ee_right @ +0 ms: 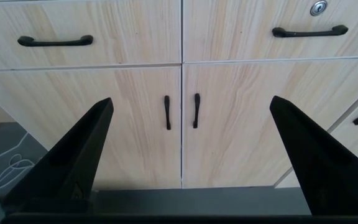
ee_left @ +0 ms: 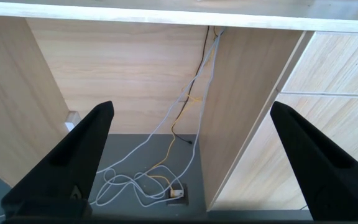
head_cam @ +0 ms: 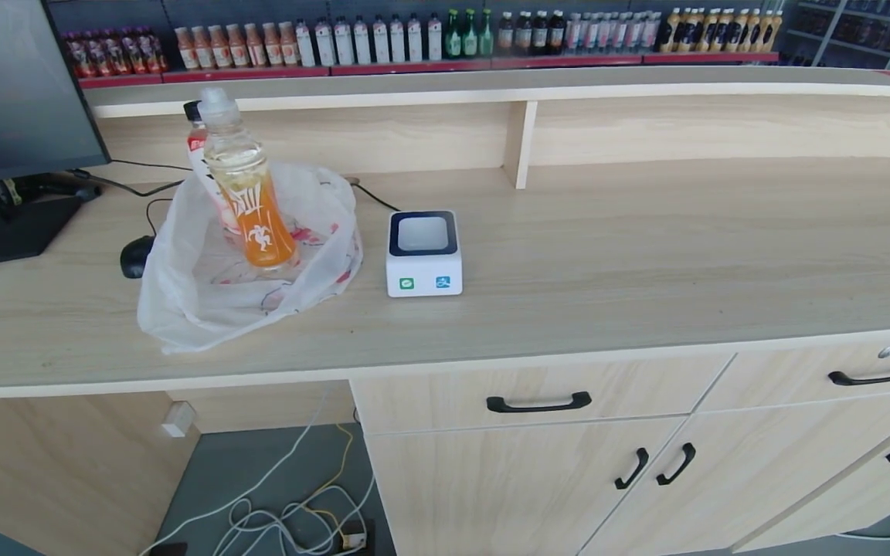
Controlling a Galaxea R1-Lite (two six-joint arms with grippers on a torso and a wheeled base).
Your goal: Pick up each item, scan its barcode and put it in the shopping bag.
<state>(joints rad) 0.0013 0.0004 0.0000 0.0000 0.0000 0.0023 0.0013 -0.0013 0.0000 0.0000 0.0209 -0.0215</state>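
Bottle [head_cam: 248,193], orange-labelled, upright in shopping bag [head_cam: 182,309]; left tool [ee_left: 191,106], right tool [ee_right: 191,102] spread.

Pale wood counter [head_cam: 646,255] across the room, raised ledge [head_cam: 491,81] along its back, upright divider [head_cam: 521,143] beneath. Below, drawers [head_cam: 429,401] and cabinet doors [head_cam: 530,479] with black handles [head_cam: 538,403]. Grey floor [head_cam: 205,471] in the open bay, loose cables [head_cam: 283,525] lying on it. Behind, red-edged shelves [head_cam: 414,68] lined with bottles [head_cam: 383,38].

Counter [head_cam: 646,255]: bag [head_cam: 182,313], scanner [head_cam: 423,259], perhaps mouse [head_cam: 136,256].
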